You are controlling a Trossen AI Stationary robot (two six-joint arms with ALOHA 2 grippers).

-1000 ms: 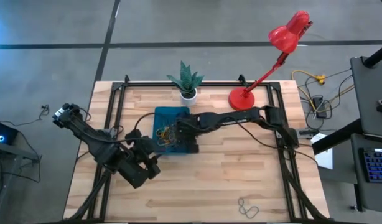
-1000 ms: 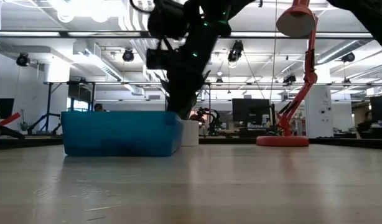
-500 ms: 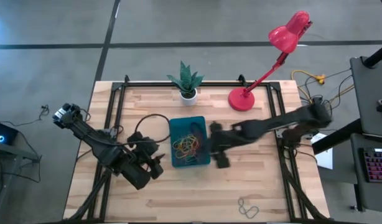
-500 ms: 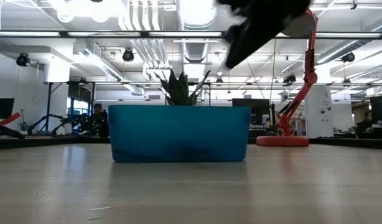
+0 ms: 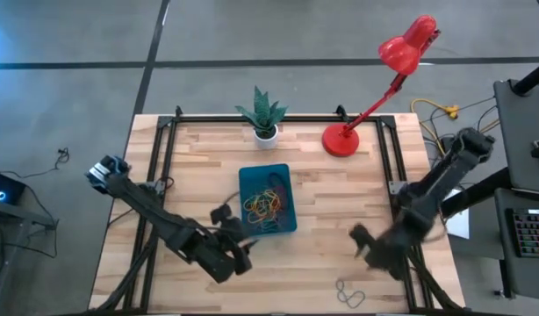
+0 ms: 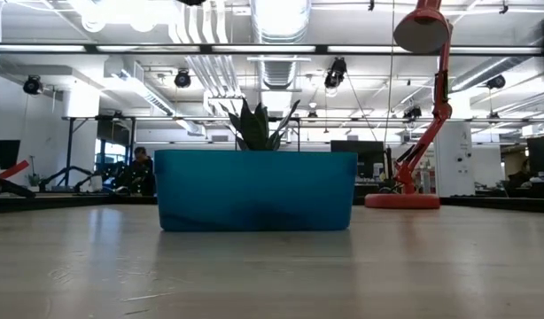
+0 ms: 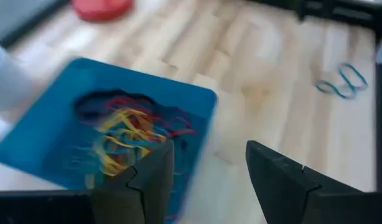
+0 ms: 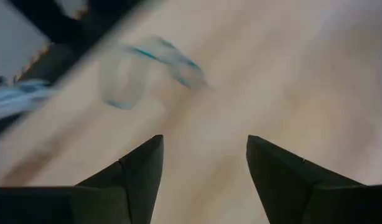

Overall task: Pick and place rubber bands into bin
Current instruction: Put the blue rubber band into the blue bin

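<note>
The bin [image 5: 268,199] is sitting near the middle of the bench [image 5: 340,263], long side running away from the robot, with the white pot and green plant [image 5: 264,117] behind it and the red lamp [image 5: 375,88] off to the back right. In the low view the bin is showing as a teal wall with the plant leaves rising behind it; neither arm is showing there.

Inside the bin, a tangled heap of rubber bands [image 5: 266,204] is lying, mostly yellow and red with some darker loops. One more pair of loose bands [image 5: 349,294] is lying on the bare bench near the front edge, well apart from the bin, towards the right.

The left claw [image 5: 236,250] is hanging over the bench just in front of the bin's front left corner. Its wrist view is showing both fingers [image 7: 275,177] spread with nothing between them, the bin and its heap beyond.

The right claw [image 5: 364,244] is hanging over the front right of the bench, between the bin and the loose bands. Its fingers [image 8: 284,174] are spread wide and empty, the loose blue-green loops [image 8: 147,68] lying ahead of them.
</note>
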